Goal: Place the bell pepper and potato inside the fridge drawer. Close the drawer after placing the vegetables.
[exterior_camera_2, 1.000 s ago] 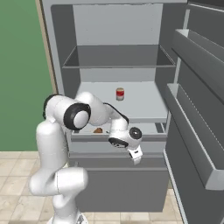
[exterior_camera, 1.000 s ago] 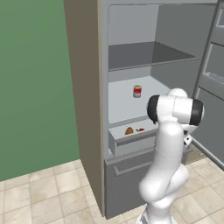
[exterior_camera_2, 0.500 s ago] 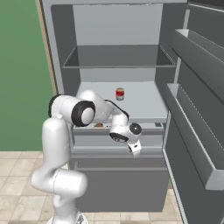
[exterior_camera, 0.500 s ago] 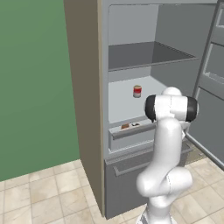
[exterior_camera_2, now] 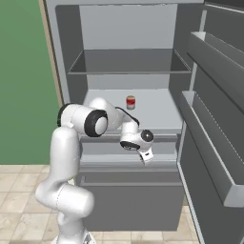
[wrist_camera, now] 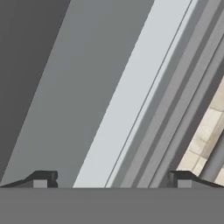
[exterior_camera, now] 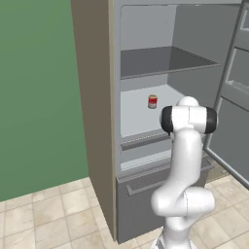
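1. Left base view: the fridge drawer [exterior_camera: 146, 144] is seen just below the shelf carrying a small red can [exterior_camera: 152, 101], its grey front nearly flush with the fridge body and its bar handle running level, side to side. The arm's elbow stands just in front of the drawer's right end. Neither the bell pepper nor the potato can be made out; they are judged to lie inside the drawer.

2. Right base view: the gripper [exterior_camera_2: 145, 157] is held just in front of the drawer face, below the can and a little right of it, with the fingers angled down toward the drawer front. The drawer lies directly behind the gripper, its long axis crossing the push direction; any remaining push is judged to go straight back into the fridge.

3. Hand view: the two finger tips [wrist_camera: 42, 179] are spread wide apart with nothing held between them. Slanted grey and pale bands, taken to be the drawer front and its edges, are seen close ahead.
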You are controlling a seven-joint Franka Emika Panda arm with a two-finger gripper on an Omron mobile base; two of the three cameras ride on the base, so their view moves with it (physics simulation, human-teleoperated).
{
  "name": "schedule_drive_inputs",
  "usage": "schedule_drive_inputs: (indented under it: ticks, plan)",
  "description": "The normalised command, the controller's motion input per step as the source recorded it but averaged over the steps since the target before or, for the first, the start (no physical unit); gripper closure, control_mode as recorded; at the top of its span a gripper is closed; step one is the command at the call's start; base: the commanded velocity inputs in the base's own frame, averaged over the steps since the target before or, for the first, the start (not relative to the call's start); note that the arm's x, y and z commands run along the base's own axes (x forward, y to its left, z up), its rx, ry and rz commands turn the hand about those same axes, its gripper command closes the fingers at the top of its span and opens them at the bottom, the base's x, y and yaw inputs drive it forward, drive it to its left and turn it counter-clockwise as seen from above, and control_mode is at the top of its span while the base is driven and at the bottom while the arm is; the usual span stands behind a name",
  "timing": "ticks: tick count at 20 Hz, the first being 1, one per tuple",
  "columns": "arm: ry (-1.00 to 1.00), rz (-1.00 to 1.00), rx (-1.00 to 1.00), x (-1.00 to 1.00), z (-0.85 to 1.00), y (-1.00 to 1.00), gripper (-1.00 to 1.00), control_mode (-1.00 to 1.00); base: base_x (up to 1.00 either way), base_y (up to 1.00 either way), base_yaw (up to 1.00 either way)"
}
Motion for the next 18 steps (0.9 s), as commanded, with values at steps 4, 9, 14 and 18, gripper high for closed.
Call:
schedule_drive_inputs:
  ticks: [4, 9, 14, 18]
  plan:
    - [0.0, -0.01, 0.01, 0.27, 0.0, 0.01, -1.0, -1.0, 0.0, 0.0, 0.0]
    - [0.0, -0.02, 0.01, 0.1, 0.0, 0.02, -1.0, -1.0, 0.0, 0.0, 0.0]
    - [0.0, -0.03, 0.03, -0.29, 0.0, -0.03, -1.0, -1.0, 0.0, 0.0, 0.0]
    - [0.0, -0.05, 0.03, -0.85, 0.05, -0.22, -1.0, -1.0, 0.0, 0.0, 0.0]
